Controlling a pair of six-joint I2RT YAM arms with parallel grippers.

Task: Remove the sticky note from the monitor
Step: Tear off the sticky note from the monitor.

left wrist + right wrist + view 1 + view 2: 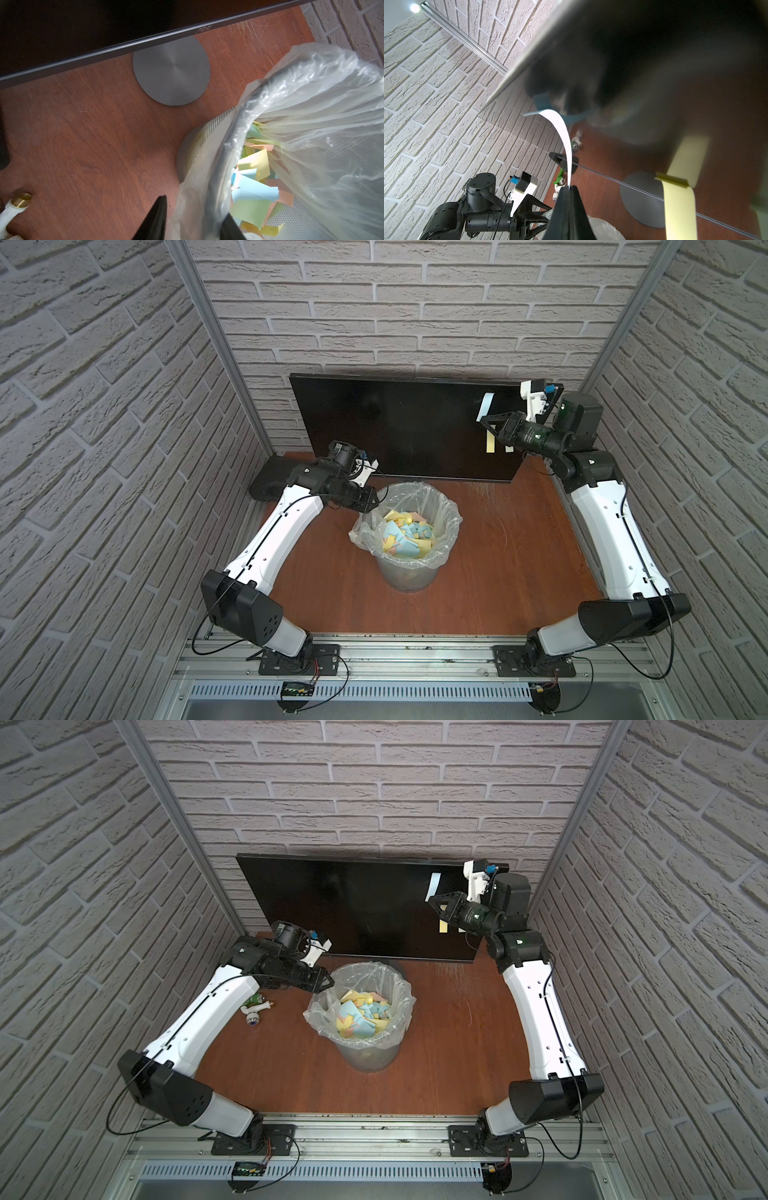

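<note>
The monitor (395, 427) (340, 907) stands at the back of the table, its screen dark. A pale blue sticky note (485, 405) (433, 885) (562, 135) hangs on the screen's right side, curling off the glass. My right gripper (484, 419) (432, 899) (568, 187) is shut on its lower edge. A yellow sticky note (491, 444) (444, 925) (679, 207) sticks to the screen just below. My left gripper (376, 499) (330, 982) (195, 207) is shut on the rim of the bag-lined bin (409, 580) (195, 149).
The bin (374, 1056) holds several coloured notes and stands mid-table in front of the monitor's round grey base (171, 70). A white and green fitting (253, 1009) lies by the left arm. A black case (270, 477) sits at the back left. Brick walls close three sides.
</note>
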